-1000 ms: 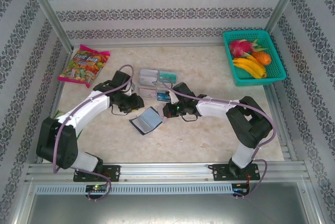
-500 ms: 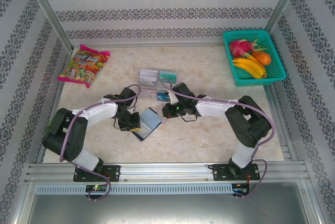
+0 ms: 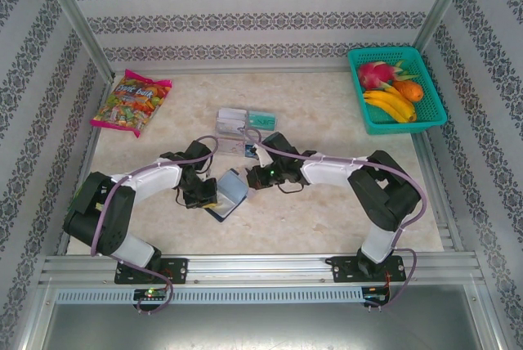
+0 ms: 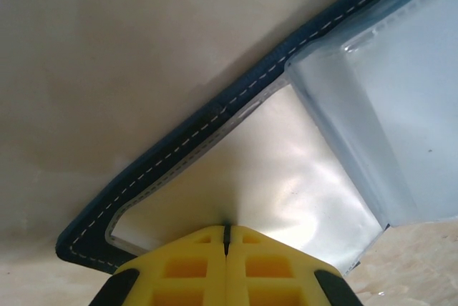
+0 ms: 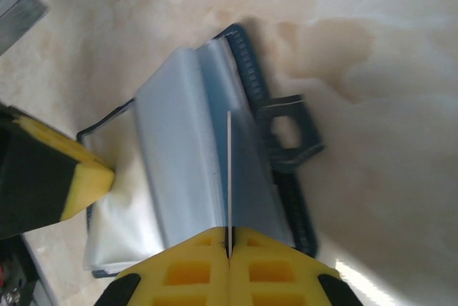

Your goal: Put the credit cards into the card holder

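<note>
Right wrist: my right gripper (image 5: 229,240) pinches one credit card (image 5: 229,170) edge-on above card holder (image 5: 285,177); left gripper (image 4: 226,233) clamps its sleeve. Insertion pending, I judge; other cards (image 3: 261,117) wait.

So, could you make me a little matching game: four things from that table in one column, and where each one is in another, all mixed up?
Things:
1. candy bag
2. fruit basket
3. card holder
4. credit card

Places:
A. pinched edge-on in the right claw
B. far right corner
C. lying open in the middle
D. far left corner

Pairs: 1-D, 2-B, 3-C, 4-A
</note>
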### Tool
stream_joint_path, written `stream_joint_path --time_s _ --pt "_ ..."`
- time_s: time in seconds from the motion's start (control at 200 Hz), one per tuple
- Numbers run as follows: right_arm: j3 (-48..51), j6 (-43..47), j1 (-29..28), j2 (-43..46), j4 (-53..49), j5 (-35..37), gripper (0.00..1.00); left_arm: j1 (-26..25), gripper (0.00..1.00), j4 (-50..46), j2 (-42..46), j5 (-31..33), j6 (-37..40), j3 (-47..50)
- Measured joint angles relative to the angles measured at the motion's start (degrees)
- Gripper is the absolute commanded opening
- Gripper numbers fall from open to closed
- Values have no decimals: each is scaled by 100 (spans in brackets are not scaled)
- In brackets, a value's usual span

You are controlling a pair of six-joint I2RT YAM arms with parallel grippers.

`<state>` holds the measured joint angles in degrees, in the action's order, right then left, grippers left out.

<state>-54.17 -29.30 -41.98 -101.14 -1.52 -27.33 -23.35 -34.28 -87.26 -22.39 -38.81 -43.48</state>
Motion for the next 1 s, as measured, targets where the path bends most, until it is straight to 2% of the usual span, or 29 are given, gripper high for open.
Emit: stream_joint_path --time_s 0.45,0.56,0.63,0.749,1.004 --pt "-350 -236 -424 -168 101 -365 0 -7 0 -46 20 52 2 -42" --pt "-356 -249 -481 -271 98 -365 0 9 1 -55 103 278 4 -48" --pt "-356 -249 -507 -275 92 -365 0 57 6 -136 234 522 4 -50" --pt "-407 -238 -509 -293 42 -363 0 140 23 -476 662 907 37 -164" --pt "-562 -225 -706 -437 -90 -295 0 208 26 -990 1403 1355 24 -780"
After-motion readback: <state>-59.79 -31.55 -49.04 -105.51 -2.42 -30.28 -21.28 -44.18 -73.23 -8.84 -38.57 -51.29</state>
